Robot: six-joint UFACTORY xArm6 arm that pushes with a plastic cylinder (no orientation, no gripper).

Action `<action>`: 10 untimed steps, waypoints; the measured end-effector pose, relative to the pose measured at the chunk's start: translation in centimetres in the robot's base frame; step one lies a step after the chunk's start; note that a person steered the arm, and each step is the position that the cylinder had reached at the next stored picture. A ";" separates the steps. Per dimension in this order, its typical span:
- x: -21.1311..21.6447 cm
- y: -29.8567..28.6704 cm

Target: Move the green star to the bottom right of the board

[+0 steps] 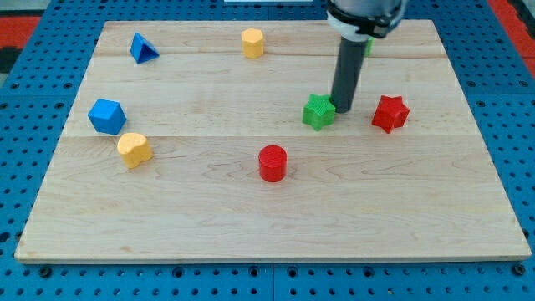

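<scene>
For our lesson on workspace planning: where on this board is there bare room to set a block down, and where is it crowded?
Bare: the whole strip along the view's bottom, below the red cylinder, including the bottom right corner; also the middle, between the yellow hexagon and red cylinder. Crowded: my tip touching the green star, with the red star to its right.

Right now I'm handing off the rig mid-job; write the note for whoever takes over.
My tip sits against the green star's right side, between it and the red star.
The green star lies just right of the board's centre, well short of the bottom right corner.
Done: contact made, nothing more visible.
Left: get my tip to the star's upper left, then push it down and right. The red cylinder sits below left of the star, off that path.
</scene>
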State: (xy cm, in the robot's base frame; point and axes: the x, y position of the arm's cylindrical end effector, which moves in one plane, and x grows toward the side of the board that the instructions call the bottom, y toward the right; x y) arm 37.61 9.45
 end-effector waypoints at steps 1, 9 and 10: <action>-2.1 -0.8; 14.9 2.7; 16.2 7.4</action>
